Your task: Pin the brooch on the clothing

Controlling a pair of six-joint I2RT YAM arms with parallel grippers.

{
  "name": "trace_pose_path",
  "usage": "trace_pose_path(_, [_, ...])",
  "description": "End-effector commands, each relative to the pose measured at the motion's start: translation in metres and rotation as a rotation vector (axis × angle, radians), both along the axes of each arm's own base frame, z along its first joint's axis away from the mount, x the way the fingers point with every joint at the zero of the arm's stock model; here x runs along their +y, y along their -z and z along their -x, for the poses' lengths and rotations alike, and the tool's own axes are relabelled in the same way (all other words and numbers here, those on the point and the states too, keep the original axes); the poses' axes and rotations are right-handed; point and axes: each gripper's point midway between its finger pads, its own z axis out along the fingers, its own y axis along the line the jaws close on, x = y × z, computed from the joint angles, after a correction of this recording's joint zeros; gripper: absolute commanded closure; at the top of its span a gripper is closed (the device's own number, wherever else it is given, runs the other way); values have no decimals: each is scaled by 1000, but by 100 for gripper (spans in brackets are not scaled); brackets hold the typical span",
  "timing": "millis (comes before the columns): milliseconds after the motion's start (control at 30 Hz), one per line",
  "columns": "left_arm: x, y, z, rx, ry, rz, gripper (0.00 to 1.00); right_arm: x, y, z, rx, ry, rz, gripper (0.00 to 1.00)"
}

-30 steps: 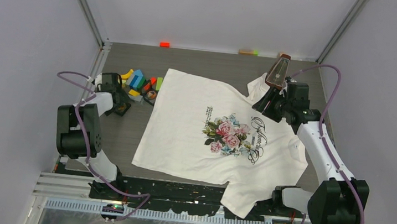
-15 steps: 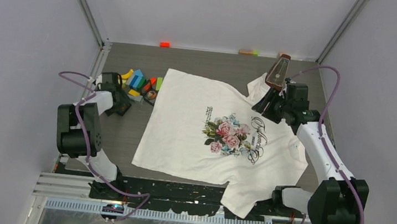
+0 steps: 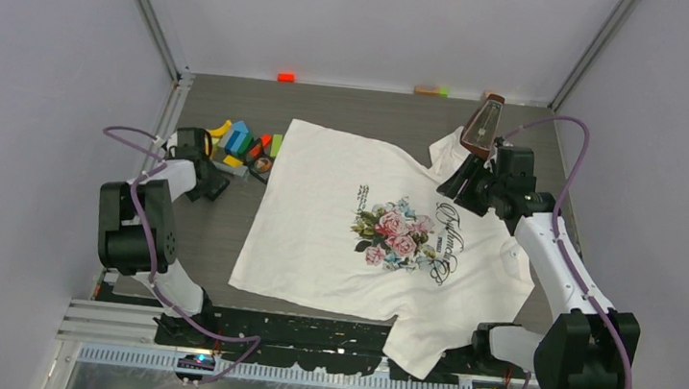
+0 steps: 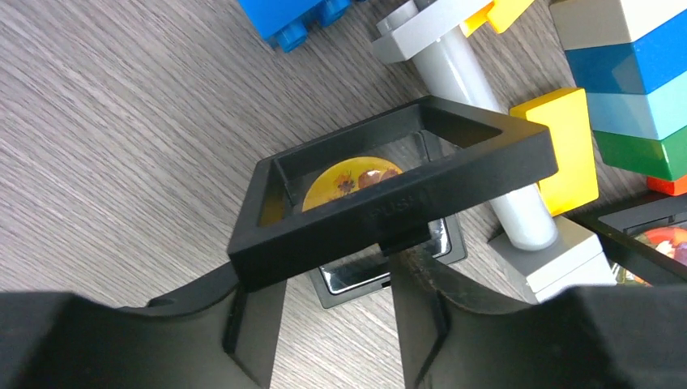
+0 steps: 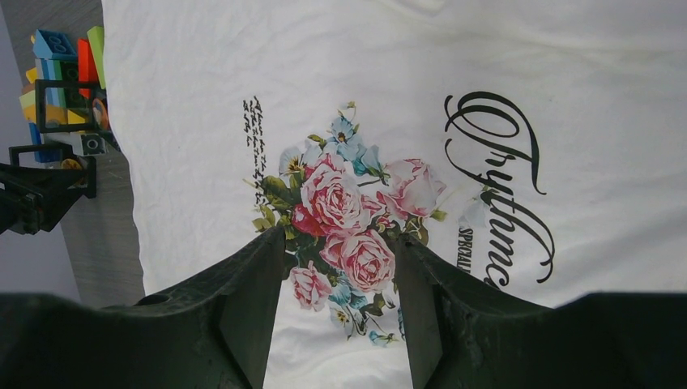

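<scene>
The white T-shirt [image 3: 385, 228] lies flat on the tabletop [image 4: 121, 121] directly below the right tool [image 5: 336, 237], whose jaws stand apart and hold nothing. The left tool [image 4: 332, 271], its jaws partly apart, has its fingers just under the near bar of a black frame [image 4: 389, 207] — whether they pinch it, I cannot tell. Ahead of this tool, through the frame, shows the yellow brooch [image 4: 348, 180] (probably in a small case). If the jaws catch the frame alone, the case may slide into the toy blocks [image 4: 624, 89] to the right. The brooch's pin is hidden.
</scene>
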Motion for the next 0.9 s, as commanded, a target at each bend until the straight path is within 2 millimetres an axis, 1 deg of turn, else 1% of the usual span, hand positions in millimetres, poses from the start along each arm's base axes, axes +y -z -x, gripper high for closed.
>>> trace_pose_path(0, [5,-15,1,-31,8,-27,53,3,-14,-3,-60,-5,-8,43])
trace_pose_path(100, [6,-18,1,-38,9,-35,56,3,-13,-3,-56,-4,-11,43])
trace_pose_path(333, [4,-31,5,-78,7,-33,59,2,-15,-4,-57,-2,-5,43])
trace_pose_path(433, [2,-37,4,-106,18,-29,47,2,-13,-3,-53,-2,-2,43])
trace_pose_path(467, [3,-37,4,-106,19,-28,41,2,-13,-4,-53,-2,-2,43])
trace_pose_path(500, [5,-38,3,-104,17,-28,40,2,-13,-4,-51,-3,-1,43])
trace_pose_path(633, [12,-38,-3,-105,9,-28,38,3,-11,-6,-49,-5,-4,43])
trace_pose_path(867, [13,-29,-13,-77,32,-20,38,2,-10,-6,-48,-4,0,43])
